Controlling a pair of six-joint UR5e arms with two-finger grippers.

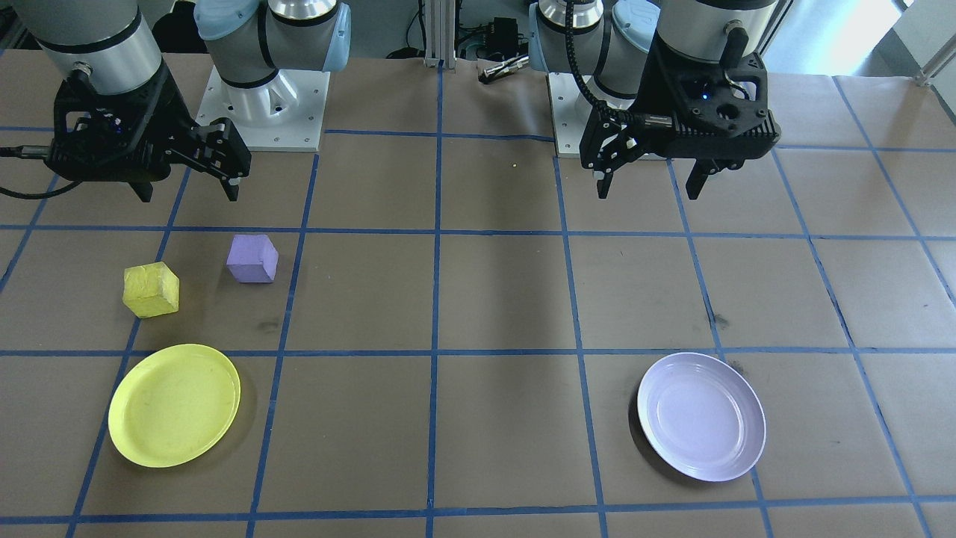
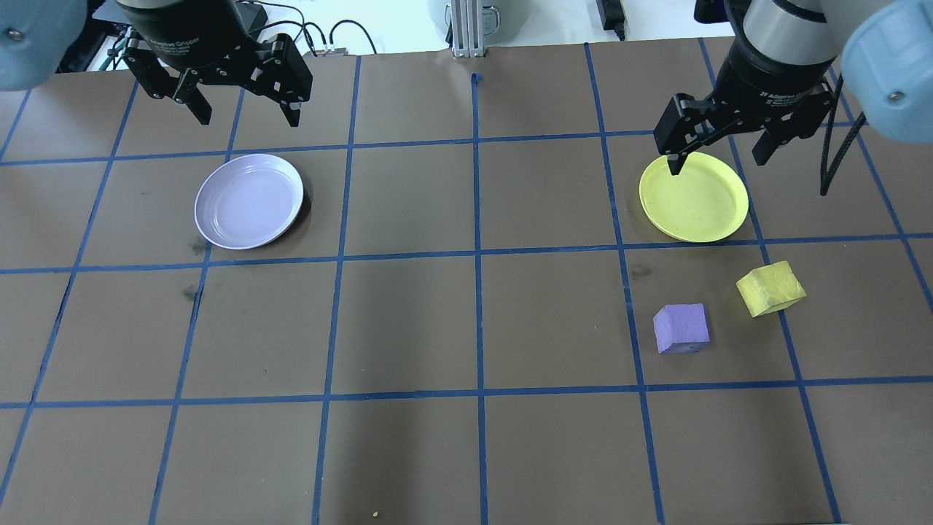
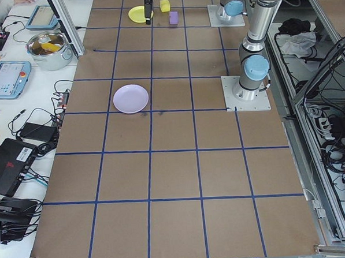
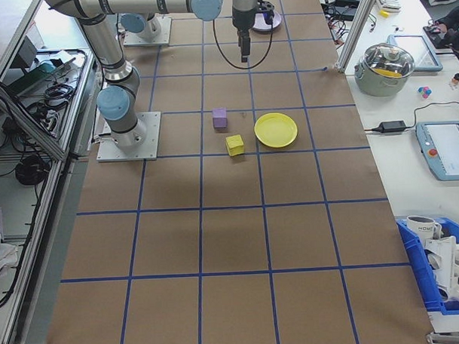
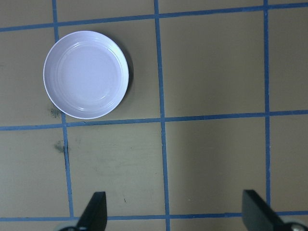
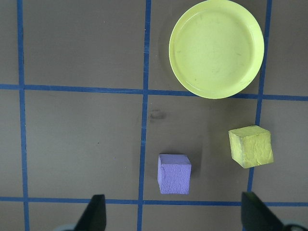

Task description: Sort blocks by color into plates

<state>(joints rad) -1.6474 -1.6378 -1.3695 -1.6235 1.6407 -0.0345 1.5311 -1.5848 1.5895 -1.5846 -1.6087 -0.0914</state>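
Opening step: both tools, the left tool (image 2: 244,117) and right tool (image 2: 718,157), are hanging wide open and empty above the bench (image 2: 474,328), while the yellow block (image 2: 770,289) and purple block (image 2: 681,328) are lying near the yellow plate (image 2: 694,197), well apart from the lavender plate (image 2: 249,200); likely next, the right tool descends onto a block.

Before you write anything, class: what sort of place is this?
Most likely a robotics lab bench. Two mounted arms, left gripper and right gripper both open, hang over a paper-covered table taped into a blue grid; tablet-like control units lie alongside.
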